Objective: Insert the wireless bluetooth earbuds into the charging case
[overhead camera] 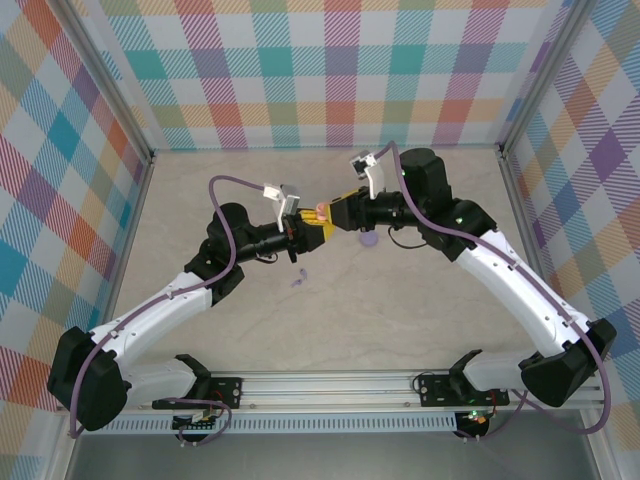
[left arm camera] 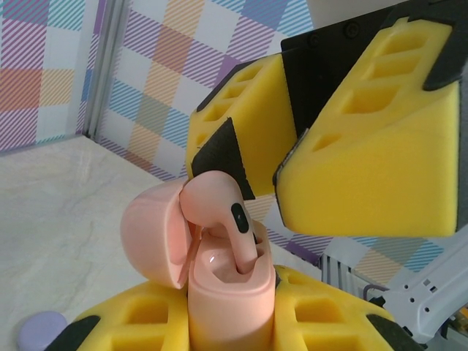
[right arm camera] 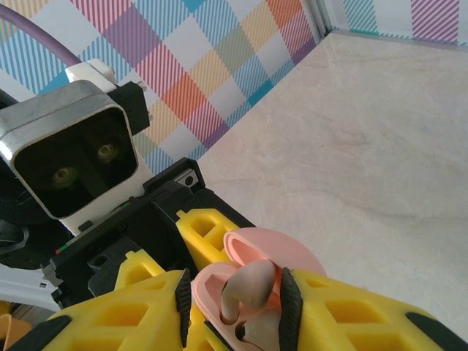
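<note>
1. Your left pincer (left arm camera: 230, 325) is clamped tight on the charging case (left arm camera: 230, 296), a glossy pink rounded shell held upright between yellow foam pads (left arm camera: 124, 322). Its domed lid (left arm camera: 150, 234) is swung open to one side.
2. The pink earbud (left arm camera: 219, 219) is smooth hard plastic with a bulbous head and a short stem bearing a dark oval mark. It stands stem-down in one well of the case and looks only partly seated, leaning toward the lid.
3. Your right pincer (right arm camera: 235, 303) hangs over it, jaws part open and straddling the earbud's head with a sliver of space on each side. It grips nothing.
4. The step in hand appears to be seating the first earbud. The next move likely calls for a light press on the head, or a clean lift away that does not drag the bud back out.
5. Two lilac earbuds lie on the pale marbled counter (overhead camera: 400, 330), apart from the case, with a lilac disc (overhead camera: 368, 240) near the right arm. Tiny and slick, they may slip from the soft, blocky foam when you pick them up.
</note>
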Robot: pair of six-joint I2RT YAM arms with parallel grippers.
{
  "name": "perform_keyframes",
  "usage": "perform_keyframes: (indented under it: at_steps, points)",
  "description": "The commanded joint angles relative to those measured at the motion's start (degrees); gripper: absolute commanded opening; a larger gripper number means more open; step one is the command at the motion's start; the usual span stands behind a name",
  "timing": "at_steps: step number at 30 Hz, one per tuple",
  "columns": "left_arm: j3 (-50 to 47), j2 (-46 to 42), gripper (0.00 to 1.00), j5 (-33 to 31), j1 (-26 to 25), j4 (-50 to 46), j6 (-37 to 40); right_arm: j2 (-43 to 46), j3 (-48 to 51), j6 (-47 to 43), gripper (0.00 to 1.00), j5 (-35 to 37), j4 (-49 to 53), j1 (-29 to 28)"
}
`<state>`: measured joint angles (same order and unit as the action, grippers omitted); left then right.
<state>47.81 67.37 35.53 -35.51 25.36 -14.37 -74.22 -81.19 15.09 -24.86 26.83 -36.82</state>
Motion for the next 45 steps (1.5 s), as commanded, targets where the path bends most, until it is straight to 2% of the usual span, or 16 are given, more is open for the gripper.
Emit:
perform_keyframes:
  at_steps: [1, 19, 28, 45]
  points:
    - [2.38, -1.86, 0.21, 0.69, -0.64, 0.04, 2.39, -0.23, -2.47, -2.06, 0.39, 0.12, 2.45, -0.29]
    - [2.71, -3.22, 0.21, 2.44, -0.7, -3.88, 8.84, 2.76, -5.12, -2.22, 0.44, 1.08, 6.17, -0.28]
    - [4.18, -3.75, 0.21, 4.36, -0.7, -7.58, 13.05, 1.45, -7.93, -2.17, 0.3, 0.6, 10.44, -0.27]
    - [5.01, -3.96, 0.21, 5.78, -0.68, -8.92, 14.03, -3.04, -11.27, -2.87, 0.33, -2.9, 13.77, -0.8]
